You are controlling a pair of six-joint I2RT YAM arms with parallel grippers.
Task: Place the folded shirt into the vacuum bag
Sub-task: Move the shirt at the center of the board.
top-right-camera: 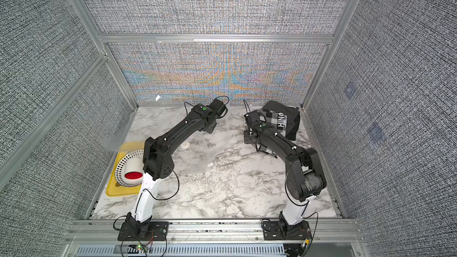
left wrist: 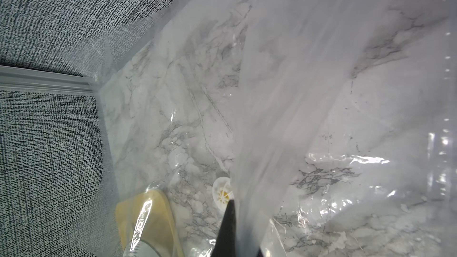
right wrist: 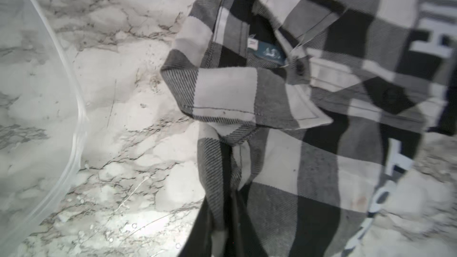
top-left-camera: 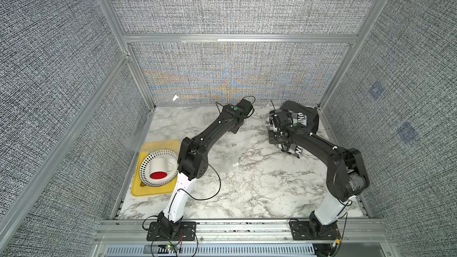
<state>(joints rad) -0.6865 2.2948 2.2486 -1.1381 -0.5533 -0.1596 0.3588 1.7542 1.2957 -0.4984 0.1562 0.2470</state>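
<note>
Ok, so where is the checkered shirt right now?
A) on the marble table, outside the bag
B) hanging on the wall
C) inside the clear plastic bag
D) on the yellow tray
A: the checkered shirt lies on the marble table, with bare tabletop between it and the edge of the vacuum bag.

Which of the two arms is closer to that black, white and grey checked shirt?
Right. The right gripper sits over the checked flannel shirt; the left gripper is apart from it, shut on the clear plastic vacuum bag.
</note>
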